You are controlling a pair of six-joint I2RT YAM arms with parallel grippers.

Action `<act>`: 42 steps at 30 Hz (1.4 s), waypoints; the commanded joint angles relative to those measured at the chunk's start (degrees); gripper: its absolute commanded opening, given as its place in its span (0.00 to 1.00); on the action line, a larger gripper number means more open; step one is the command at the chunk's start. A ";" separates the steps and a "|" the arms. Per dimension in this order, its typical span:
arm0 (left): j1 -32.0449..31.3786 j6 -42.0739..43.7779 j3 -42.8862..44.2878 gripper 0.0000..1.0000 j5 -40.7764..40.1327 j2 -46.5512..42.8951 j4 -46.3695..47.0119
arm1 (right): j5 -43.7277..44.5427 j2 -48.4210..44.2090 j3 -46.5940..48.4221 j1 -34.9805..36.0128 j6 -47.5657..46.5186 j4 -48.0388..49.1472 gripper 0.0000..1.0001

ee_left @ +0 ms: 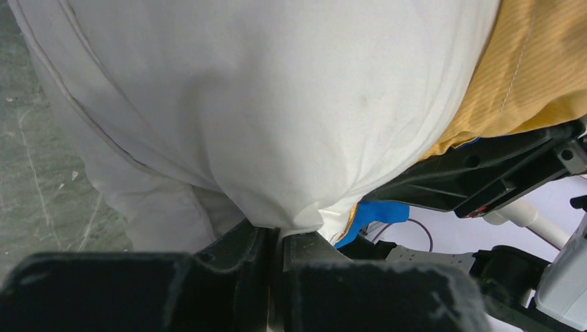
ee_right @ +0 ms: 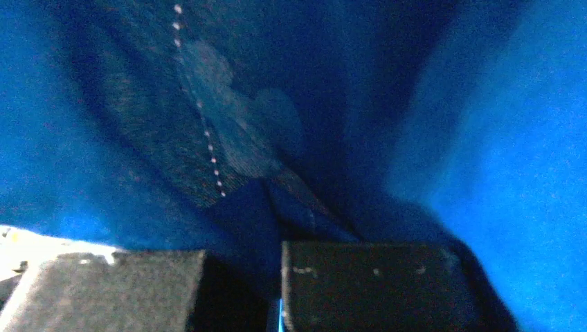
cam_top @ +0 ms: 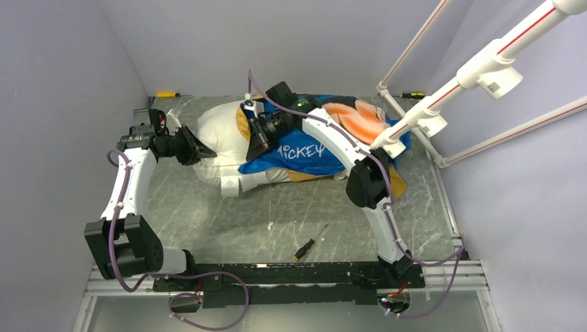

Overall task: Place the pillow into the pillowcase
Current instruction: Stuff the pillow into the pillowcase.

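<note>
The white pillow (cam_top: 216, 135) lies at the back left of the table, its right part inside the pillowcase (cam_top: 311, 158), blue with an orange side. My left gripper (cam_top: 202, 150) is shut on a pinch of the pillow's white fabric at its left end; in the left wrist view the pillow (ee_left: 242, 104) bulges above the gripper (ee_left: 280, 236), with the orange pillowcase (ee_left: 533, 76) at the upper right. My right gripper (cam_top: 258, 137) is at the pillowcase's open edge over the pillow. In the right wrist view it (ee_right: 275, 202) is shut on a fold of the blue pillowcase (ee_right: 484, 138).
A small screwdriver (cam_top: 309, 243) lies on the marble table (cam_top: 228, 221) near the front. Yellow-handled tools lie at the back left (cam_top: 166, 93) and back right (cam_top: 414, 95). A white pipe frame (cam_top: 429, 117) rises over the right side, near the pillowcase's far end.
</note>
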 commanded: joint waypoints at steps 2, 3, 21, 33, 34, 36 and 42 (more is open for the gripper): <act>-0.49 1.34 3.14 0.00 -0.78 0.35 0.99 | 11.37 -5.72 -4.26 -1.38 -10.01 -12.10 0.00; -0.45 1.44 3.21 0.00 -0.85 0.50 0.88 | 12.10 -7.00 -5.46 -1.28 -10.26 -11.87 0.00; -0.44 2.07 4.42 0.00 -2.17 2.07 -0.81 | 24.97 -29.54 -34.86 -0.74 -10.68 -7.46 0.00; -0.44 2.32 4.39 0.00 -2.50 2.73 -1.22 | 25.84 -40.65 -50.78 -3.26 -11.31 -9.62 0.00; -0.44 2.41 4.39 0.00 -2.39 2.77 -1.31 | 26.21 -40.49 -49.67 -4.01 -11.87 -10.78 0.00; -0.44 2.63 4.53 0.00 -2.49 2.88 -1.66 | 26.00 -39.66 -46.30 -5.79 -12.85 -12.58 0.00; -0.44 3.01 4.64 0.01 -3.21 2.19 -2.57 | 23.45 -36.39 -37.39 -10.17 -13.91 -15.26 0.00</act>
